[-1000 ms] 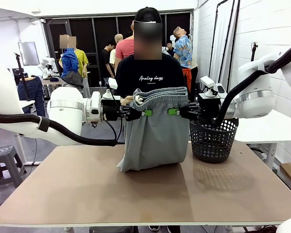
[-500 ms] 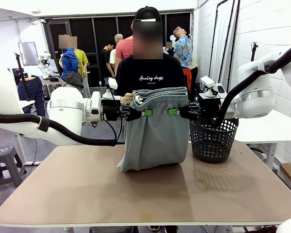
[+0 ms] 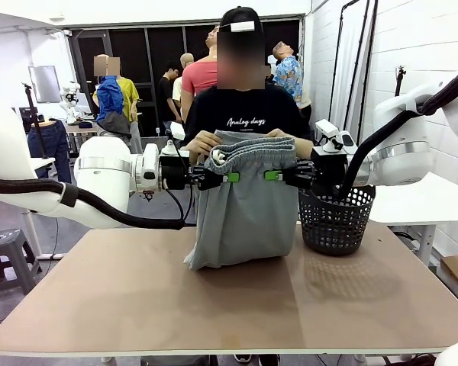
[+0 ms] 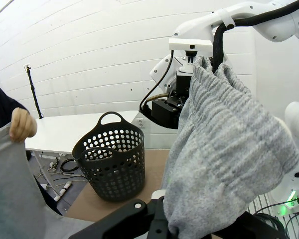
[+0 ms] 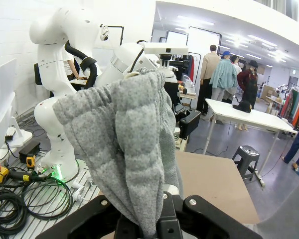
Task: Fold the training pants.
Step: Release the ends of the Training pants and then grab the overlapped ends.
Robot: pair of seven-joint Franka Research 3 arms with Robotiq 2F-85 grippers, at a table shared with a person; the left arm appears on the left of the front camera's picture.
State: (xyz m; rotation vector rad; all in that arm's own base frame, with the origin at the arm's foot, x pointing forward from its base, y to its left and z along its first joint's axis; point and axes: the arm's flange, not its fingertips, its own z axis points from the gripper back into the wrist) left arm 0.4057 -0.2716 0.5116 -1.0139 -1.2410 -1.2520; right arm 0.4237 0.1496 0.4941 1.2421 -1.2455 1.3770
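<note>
The left gripper (image 3: 227,178) and right gripper (image 3: 273,176) are pinching the training pants (image 3: 248,217) by the waistband, taut between them; the person's hands (image 3: 203,143) are holding it just above them.

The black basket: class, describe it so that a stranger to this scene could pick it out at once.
Start at the wide brown table in the front view. On its far side, just right of the hanging grey training pants, stands the basket. It alone is dark, round and stiff, its wall dotted with holes.
</note>
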